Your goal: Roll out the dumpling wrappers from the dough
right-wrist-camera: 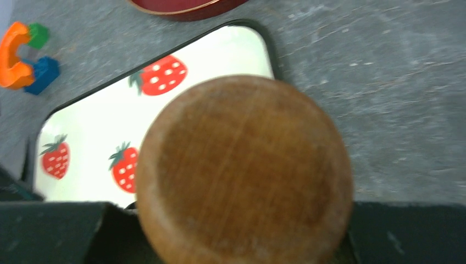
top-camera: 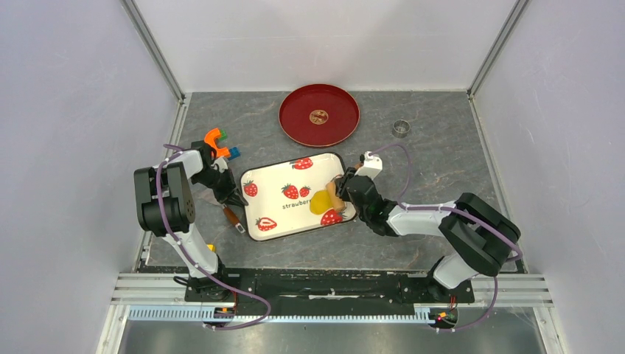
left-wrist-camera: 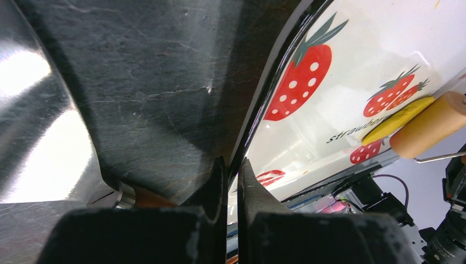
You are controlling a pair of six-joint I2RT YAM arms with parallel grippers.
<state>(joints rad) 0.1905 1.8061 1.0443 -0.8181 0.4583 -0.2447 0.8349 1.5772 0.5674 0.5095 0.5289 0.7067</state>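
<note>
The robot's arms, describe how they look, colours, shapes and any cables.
Both the left arm and the right arm mix boxy black joint housings with smooth white links. A purple cable loops along each one down to the black base plate. The left gripper has two blunt matte black fingers with scuffed edges; the right gripper is black too, with a white block behind it.

A strawberry tray (top-camera: pixel 270 203) lies in the middle, a red plate (top-camera: pixel 340 110) at twelve o'clock. A metal ring (top-camera: pixel 400 128) sits at two, a toy (top-camera: pixel 220 141) at ten.
</note>
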